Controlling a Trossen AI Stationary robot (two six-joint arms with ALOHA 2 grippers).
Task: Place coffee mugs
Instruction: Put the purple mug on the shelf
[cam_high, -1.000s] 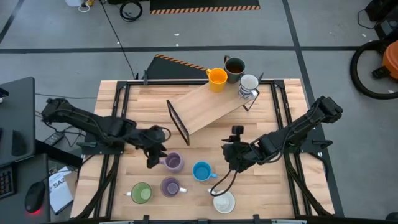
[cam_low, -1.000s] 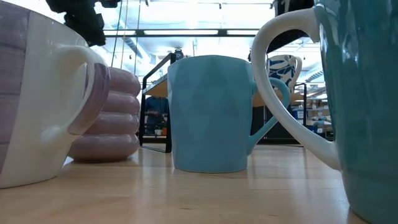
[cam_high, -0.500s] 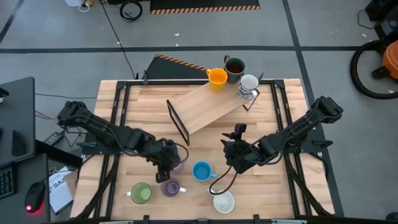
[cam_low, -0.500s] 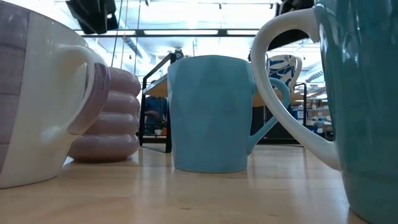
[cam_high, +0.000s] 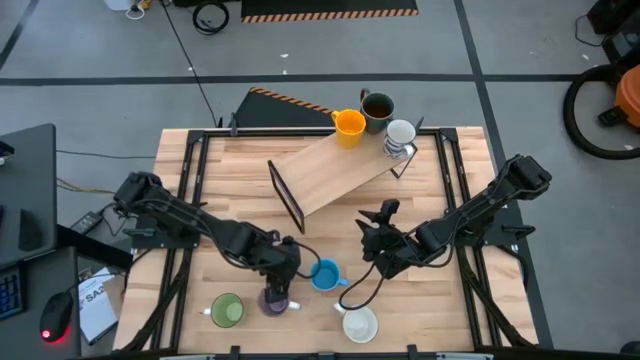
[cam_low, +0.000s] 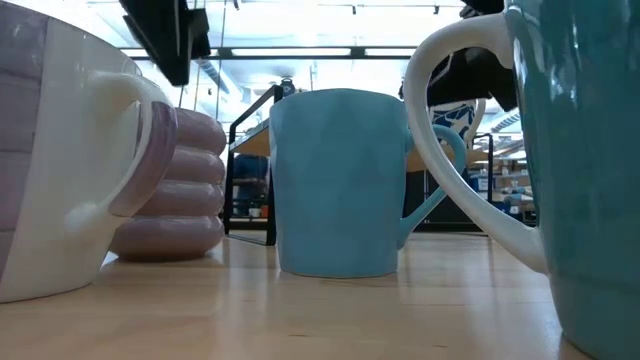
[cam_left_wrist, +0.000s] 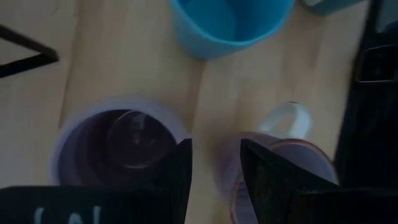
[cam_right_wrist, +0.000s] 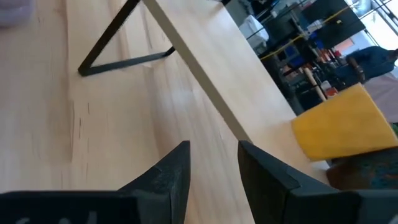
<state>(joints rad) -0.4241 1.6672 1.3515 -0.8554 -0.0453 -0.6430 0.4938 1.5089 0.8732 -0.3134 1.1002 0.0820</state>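
Reaching: the left end effector hung over the two purple mugs near the desk's 6 o'clock edge, its fingers a little apart and grasping nothing; in the left wrist view one finger sat near the rim of the nearer purple mug and the other beside the second purple mug.
Advice: I judged the step to be picking one purple mug; lining one finger inside the rim and one outside, then lowering straight, would avoid nudging the blue mug just beside at 3 o'clock.
Risk: mugs stood crowded here, so a sideways approach could likely tip a neighbour.
Right end effector: waited past the blue mug, toward 3 o'clock, fingers slightly parted and empty.
Other mugs: green mug at 7 o'clock, white mug at 5 o'clock; orange mug, dark mug and another white mug stood together at 12 to 1 o'clock on the board.
Surface: pale wooden desk carrying a slanted wooden board on a black frame.
Room: grey floor with cables; shelving and ceiling lights beyond in the low view.
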